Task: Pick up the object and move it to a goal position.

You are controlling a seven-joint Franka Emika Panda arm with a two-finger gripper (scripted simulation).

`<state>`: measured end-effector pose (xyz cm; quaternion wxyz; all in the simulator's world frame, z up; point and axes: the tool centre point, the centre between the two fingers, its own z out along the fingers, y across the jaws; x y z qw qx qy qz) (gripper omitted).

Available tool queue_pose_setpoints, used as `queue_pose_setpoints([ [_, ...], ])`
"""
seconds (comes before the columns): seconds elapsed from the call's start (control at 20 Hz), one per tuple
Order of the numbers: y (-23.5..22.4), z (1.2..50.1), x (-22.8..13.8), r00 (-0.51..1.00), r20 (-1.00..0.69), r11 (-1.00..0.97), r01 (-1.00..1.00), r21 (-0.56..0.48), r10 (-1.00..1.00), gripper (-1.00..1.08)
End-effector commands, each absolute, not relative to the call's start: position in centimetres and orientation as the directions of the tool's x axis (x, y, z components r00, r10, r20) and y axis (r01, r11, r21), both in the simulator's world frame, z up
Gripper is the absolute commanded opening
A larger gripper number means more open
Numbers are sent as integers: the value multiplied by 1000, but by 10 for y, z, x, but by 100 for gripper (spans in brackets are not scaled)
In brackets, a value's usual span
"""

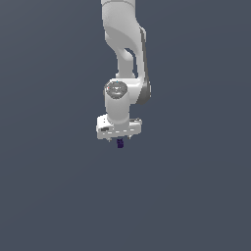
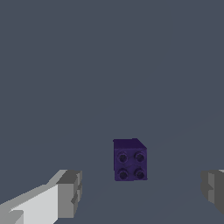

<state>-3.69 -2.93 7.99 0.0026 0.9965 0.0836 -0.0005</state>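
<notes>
Object [image 2: 130, 160], a tiny dark purple studded block, sits on the bench [image 2: 109, 65] between our fingers [image 2: 69, 193], touching neither; in the exterior view it shows just under the hand [image 1: 120, 140]. We have the hand spread wide. We judge this the approach before grasping: next, lower and pinch, then carry to the goal.

Matt dark purple studded block [image 2: 130, 161]; smooth matt grey fingers [image 2: 70, 193].

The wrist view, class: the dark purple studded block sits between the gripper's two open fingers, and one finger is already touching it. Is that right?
Not quite. In the wrist view the block sits between the open fingers, but neither finger touches it; bare gaps show on both sides.
</notes>
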Motion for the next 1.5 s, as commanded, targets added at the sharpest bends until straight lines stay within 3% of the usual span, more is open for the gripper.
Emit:
queue_pose_setpoints([
  [0.0,-29,74,-40,984,0,-984,180,1,180,100],
  [1.1,-28,22,-42,983,0,-983,184,0,184,100],
  [1.15,-28,22,-42,983,0,-983,184,0,184,-100],
  [1.45,-28,22,-42,983,0,-983,184,0,184,-100],
])
